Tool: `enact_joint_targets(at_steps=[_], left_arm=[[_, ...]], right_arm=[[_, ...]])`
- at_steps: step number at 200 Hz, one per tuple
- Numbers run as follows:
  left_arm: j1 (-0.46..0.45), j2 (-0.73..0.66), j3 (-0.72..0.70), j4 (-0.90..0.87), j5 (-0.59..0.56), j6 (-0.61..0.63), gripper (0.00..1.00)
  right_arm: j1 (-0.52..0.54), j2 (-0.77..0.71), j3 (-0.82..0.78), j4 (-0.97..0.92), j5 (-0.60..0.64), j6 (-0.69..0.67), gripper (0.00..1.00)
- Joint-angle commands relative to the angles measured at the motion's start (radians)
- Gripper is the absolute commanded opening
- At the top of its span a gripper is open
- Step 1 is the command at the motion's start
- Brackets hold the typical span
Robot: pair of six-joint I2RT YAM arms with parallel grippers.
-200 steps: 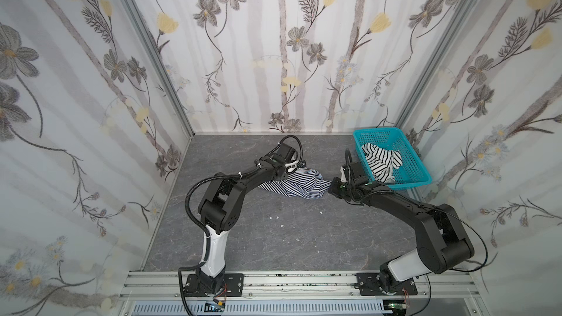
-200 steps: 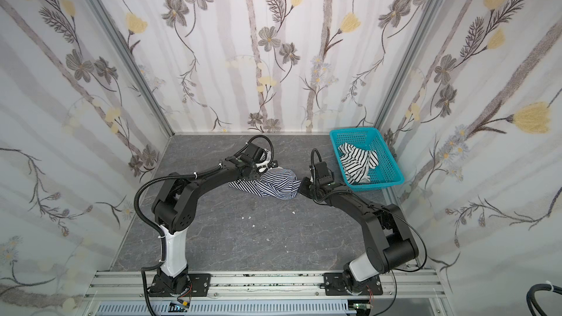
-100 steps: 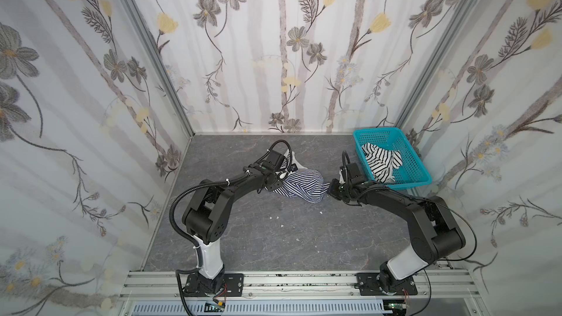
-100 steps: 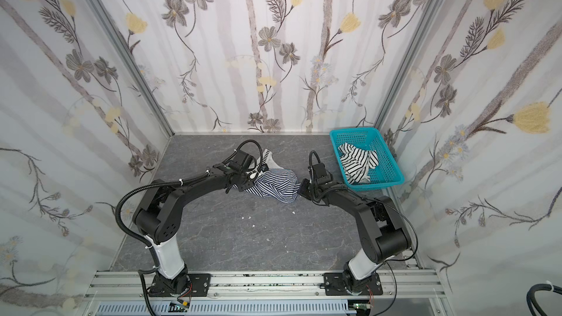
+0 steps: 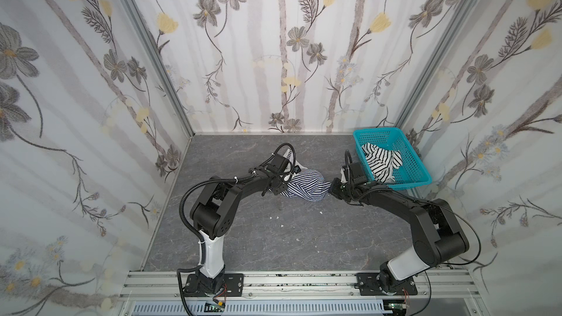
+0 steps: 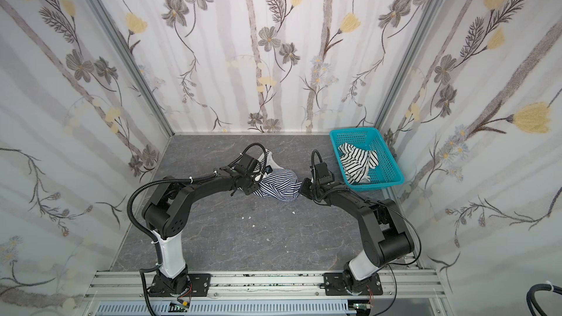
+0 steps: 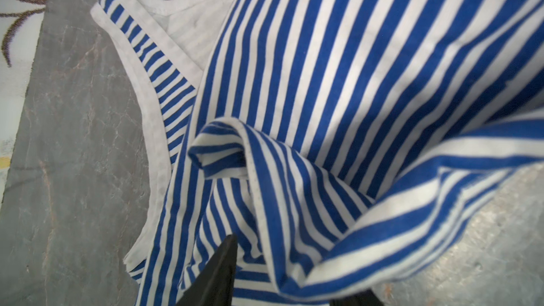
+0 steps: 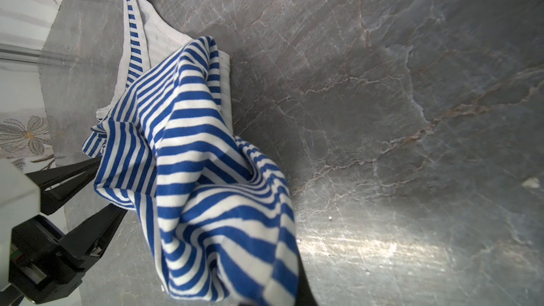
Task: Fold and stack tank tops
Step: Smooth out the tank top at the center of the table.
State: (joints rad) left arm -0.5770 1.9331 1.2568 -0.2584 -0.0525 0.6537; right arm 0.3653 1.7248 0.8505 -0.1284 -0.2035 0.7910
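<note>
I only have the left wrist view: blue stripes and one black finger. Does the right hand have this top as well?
Observer: Yes. The right hand is shut on the blue top, at the side nearest the basket.
Operator: And my left hand?
Observer: The right wrist view shows the left hand with its fingers apart and a corner of the cloth between them.
Operator: Where is the second top?
Observer: The black-striped top lies crumpled in the basket, with neither hand touching it.
</note>
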Motion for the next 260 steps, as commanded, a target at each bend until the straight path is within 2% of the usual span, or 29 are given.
enact_joint_targets(at_steps=[1, 29, 63, 113, 152, 187, 212, 260], left_arm=[[-0.003, -0.013, 0.024, 0.021, 0.022, -0.042, 0.48], [-0.029, -0.029, 0.03, 0.024, 0.033, -0.047, 0.49], [-0.044, 0.032, 0.109, 0.022, 0.029, -0.038, 0.49], [-0.071, 0.096, 0.128, 0.021, 0.019, -0.018, 0.49], [-0.065, 0.009, 0.099, 0.028, 0.017, -0.071, 0.51], [-0.057, -0.063, 0.044, 0.03, -0.018, -0.059, 0.55], [-0.041, -0.064, -0.009, 0.034, -0.016, -0.033, 0.56], [-0.018, -0.032, -0.008, 0.051, -0.015, -0.02, 0.54]], right_arm=[[-0.001, -0.005, -0.002, 0.039, -0.005, 0.003, 0.03], [0.002, 0.003, -0.011, 0.051, -0.014, 0.005, 0.02], [0.006, 0.003, -0.021, 0.065, -0.02, 0.013, 0.02], [0.008, -0.022, -0.042, 0.069, -0.017, 0.018, 0.02], [0.008, -0.028, -0.055, 0.075, -0.015, 0.019, 0.03], [0.008, -0.022, -0.053, 0.084, -0.02, 0.02, 0.04], [0.008, -0.011, -0.046, 0.09, -0.026, 0.022, 0.09], [0.011, -0.008, -0.051, 0.108, -0.03, 0.029, 0.08]])
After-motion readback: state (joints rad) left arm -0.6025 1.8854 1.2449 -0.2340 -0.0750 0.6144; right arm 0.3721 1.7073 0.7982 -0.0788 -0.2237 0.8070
